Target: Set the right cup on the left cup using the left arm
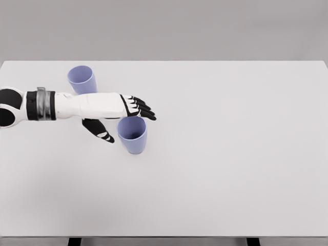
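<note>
Two lavender cups stand upright on the white table (230,154). The left cup (82,79) is at the back left, partly behind my forearm. The right cup (132,135) stands nearer the middle. My left hand (125,123) reaches in from the left edge and hovers at the right cup's rim: the four fingers (143,110) stretch over its far side, the thumb (100,131) points down to its left. The hand is open and holds nothing; I cannot tell if a finger touches the rim.
The table's front edge runs along the bottom of the view, with dark legs (74,241) just below. A plain grey wall stands behind the far edge.
</note>
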Controlling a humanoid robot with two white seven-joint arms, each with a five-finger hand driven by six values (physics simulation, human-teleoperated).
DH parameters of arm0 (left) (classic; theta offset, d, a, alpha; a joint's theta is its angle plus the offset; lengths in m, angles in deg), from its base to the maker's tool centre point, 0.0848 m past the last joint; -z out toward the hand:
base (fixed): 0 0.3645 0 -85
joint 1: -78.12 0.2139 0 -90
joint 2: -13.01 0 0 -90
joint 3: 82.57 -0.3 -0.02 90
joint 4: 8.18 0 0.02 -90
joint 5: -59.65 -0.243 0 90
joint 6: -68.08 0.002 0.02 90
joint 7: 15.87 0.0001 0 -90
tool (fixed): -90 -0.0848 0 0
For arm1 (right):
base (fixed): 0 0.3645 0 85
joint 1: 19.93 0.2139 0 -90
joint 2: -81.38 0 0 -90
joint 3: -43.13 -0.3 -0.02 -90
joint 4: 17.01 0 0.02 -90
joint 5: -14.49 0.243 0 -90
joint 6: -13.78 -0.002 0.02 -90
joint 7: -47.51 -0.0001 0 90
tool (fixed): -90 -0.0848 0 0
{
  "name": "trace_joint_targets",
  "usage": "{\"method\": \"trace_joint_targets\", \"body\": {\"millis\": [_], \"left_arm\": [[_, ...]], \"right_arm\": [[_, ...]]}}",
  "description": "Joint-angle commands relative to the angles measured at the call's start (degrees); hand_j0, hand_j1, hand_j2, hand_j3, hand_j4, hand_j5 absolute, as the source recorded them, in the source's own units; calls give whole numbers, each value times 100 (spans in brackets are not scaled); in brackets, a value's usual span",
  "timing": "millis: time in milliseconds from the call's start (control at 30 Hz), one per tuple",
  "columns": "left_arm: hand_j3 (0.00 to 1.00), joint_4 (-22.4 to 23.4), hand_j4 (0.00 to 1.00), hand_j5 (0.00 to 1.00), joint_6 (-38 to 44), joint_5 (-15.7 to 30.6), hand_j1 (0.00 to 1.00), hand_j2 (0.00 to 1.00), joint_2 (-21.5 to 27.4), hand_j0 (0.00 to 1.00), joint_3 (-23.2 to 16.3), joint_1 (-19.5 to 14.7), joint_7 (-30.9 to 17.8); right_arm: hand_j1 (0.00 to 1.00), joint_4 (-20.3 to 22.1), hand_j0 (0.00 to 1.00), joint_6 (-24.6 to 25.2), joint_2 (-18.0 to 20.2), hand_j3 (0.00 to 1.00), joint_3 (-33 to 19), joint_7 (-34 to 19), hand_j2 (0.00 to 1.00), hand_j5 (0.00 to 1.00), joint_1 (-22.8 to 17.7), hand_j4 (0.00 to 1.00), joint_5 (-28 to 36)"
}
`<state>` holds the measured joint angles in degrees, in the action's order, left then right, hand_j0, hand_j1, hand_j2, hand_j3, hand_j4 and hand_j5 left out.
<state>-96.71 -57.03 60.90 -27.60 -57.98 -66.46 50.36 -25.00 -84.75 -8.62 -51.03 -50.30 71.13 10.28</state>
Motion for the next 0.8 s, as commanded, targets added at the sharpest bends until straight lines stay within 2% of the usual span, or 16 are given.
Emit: {"method": "trace_joint_targets", "body": {"millis": [0, 367, 667, 767], "left_arm": [[100, 248, 100, 100, 11, 24, 100, 100, -79, 100, -34, 0, -13], [100, 205, 100, 100, 11, 15, 100, 100, -123, 100, -34, -79, -13], [100, 284, 100, 100, 11, -178, 100, 100, -298, 100, -174, -26, -4], [100, 494, 100, 100, 11, -292, 100, 100, -439, 100, -174, -18, -4]], "right_arm": [[100, 0, 100, 0, 0, 100, -6, -1, 100, 100, 0, 100, -1], [100, 0, 100, 0, 0, 100, 3, -1, 100, 100, 0, 100, -1], [100, 0, 100, 0, 0, 100, 3, -1, 100, 100, 0, 100, -1], [100, 0, 100, 0, 0, 100, 3, -1, 100, 100, 0, 100, -1]]}}
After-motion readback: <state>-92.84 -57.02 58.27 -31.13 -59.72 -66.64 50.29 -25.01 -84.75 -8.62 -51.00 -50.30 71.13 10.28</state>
